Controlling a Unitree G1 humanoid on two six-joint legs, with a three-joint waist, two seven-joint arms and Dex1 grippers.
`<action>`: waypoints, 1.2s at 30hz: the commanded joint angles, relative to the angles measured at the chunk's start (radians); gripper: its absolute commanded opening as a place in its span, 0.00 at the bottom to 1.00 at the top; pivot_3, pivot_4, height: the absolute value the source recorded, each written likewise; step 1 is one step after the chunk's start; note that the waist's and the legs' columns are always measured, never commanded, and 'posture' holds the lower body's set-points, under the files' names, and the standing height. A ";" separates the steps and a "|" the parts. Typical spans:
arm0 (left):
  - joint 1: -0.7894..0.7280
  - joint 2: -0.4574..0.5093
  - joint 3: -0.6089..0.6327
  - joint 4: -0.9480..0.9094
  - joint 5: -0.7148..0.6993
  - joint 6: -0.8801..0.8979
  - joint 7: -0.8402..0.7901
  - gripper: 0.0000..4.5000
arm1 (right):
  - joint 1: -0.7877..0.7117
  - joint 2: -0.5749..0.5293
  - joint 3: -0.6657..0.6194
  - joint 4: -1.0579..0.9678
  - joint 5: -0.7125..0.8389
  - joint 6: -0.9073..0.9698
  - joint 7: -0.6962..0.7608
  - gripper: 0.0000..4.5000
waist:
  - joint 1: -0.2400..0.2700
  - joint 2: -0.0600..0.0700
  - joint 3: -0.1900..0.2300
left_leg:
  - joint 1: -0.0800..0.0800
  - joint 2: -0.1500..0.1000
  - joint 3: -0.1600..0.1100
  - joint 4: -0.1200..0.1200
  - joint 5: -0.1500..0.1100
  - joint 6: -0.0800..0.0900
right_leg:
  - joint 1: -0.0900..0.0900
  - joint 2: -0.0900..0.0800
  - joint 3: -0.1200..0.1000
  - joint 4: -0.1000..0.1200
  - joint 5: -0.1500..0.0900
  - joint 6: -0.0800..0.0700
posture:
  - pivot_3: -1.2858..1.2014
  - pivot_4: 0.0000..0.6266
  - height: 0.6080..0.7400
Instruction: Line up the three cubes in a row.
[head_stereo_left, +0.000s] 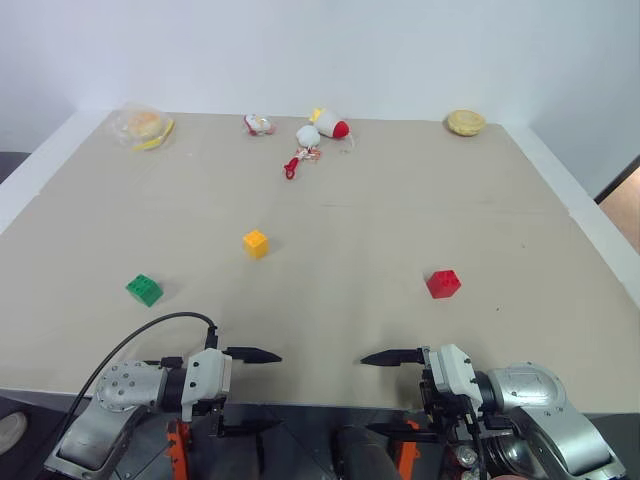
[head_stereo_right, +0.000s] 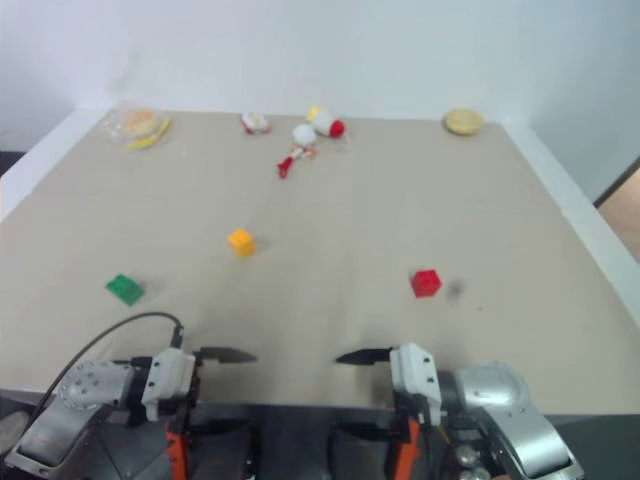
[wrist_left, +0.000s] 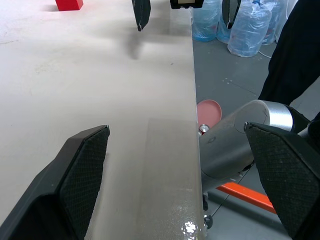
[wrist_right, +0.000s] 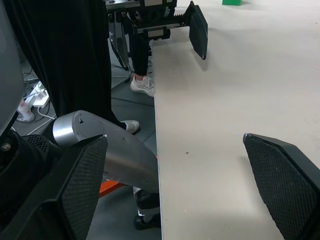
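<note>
Currently: three cubes apart, both claws released

On the wide beige surface (head_stereo_left: 400, 210) the three small studded plastic cubes lie well apart and form no row. Taking the middle of the surface as the centre of a clock, the green studded plastic cube (head_stereo_left: 144, 290) lies at about 8 o'clock, near the left edge. The yellow-orange studded plastic cube (head_stereo_left: 256, 243) lies at about 9 o'clock, closer to the centre. The red studded plastic cube (head_stereo_left: 443, 283) lies at about 4 o'clock, on the right half. Nothing touches any of them.

The left claw (head_stereo_left: 250, 392) is at 7 o'clock, at the near edge of the surface, and its black fingers point toward the right. The right claw (head_stereo_left: 390, 393) is at 5 o'clock, at the same edge, and its fingers point toward the left, so the two claws face each other with a gap between them. Both are released, the fingers spread wide, and they grasp nothing. One finger of each claw is over the surface and the other is beyond its edge.

Along the far edge, from 11 to 1 o'clock, lie a round yellowish bun in clear wrapping (head_stereo_left: 143, 126), some white-and-red plush toys (head_stereo_left: 320, 129), and a second round yellowish bun (head_stereo_left: 466, 122).
</note>
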 joint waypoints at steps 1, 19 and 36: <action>0.005 0.010 0.013 -0.005 -0.017 -0.041 -0.025 0.99 | -0.026 -0.021 0.005 -0.030 0.009 0.029 0.013 1.00 | 0.000 0.000 0.000 | 0.000 0.000 0.000 0.000 0.000 0.000 | 0.000 0.000 0.000 0.000 0.000 0.000 | 0.52 0.24 0.98; -0.148 0.092 0.123 -0.105 -0.240 0.201 -0.008 0.99 | -0.093 -0.002 -0.087 -0.145 0.179 0.231 -0.098 1.00 | 0.000 0.000 0.001 | 0.000 0.001 0.001 0.000 0.000 0.000 | -0.001 0.000 0.000 0.000 0.000 0.000 | 0.52 0.24 0.98; -0.539 -0.227 -0.006 -0.057 -0.183 0.421 0.298 0.99 | -0.286 0.285 -0.375 -0.159 0.041 0.512 -1.019 1.00 | 0.000 -0.002 0.002 | -0.008 -0.002 -0.007 -0.002 -0.001 0.002 | -0.003 0.005 0.001 0.001 0.000 0.008 | 0.52 0.24 0.98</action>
